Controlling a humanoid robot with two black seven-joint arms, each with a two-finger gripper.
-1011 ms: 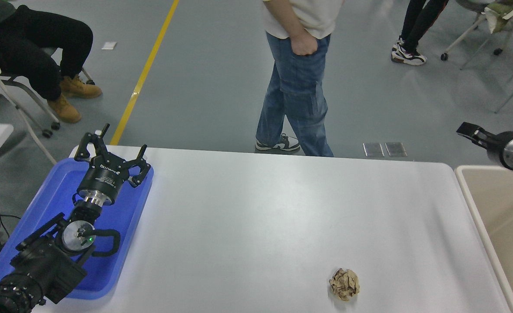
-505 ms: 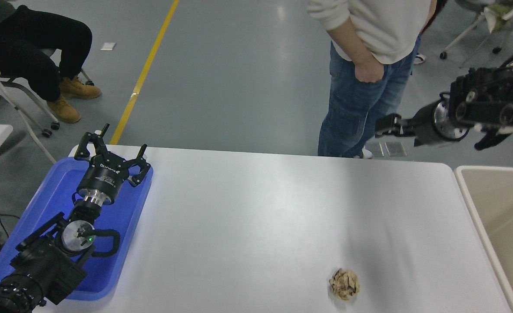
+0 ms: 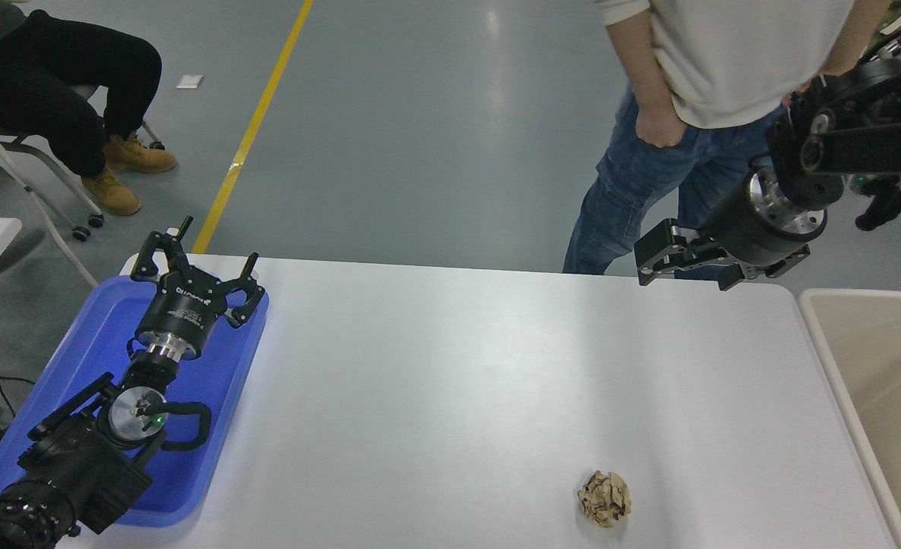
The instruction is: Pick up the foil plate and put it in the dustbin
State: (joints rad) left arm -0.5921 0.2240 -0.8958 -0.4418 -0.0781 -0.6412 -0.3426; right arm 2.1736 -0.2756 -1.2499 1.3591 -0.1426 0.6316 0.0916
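The foil plate is out of view. The dustbin, beige with a cream rim, stands against the table's right end, and its visible part shows only bare walls. My right gripper hovers over the table's far right corner, left of the dustbin, pointing almost straight down. It is open with nothing between its fingers. My left gripper rests open and parked over the blue tray at the lower left.
A small brown crumpled paper ball lies near the table's front right. A person in jeans and a light top stands at the far edge, right behind my right arm. Another person sits at the far left.
My right arm has swung in from the right edge, leftward and up, to the table's far right corner. The standing person has walked to the right.
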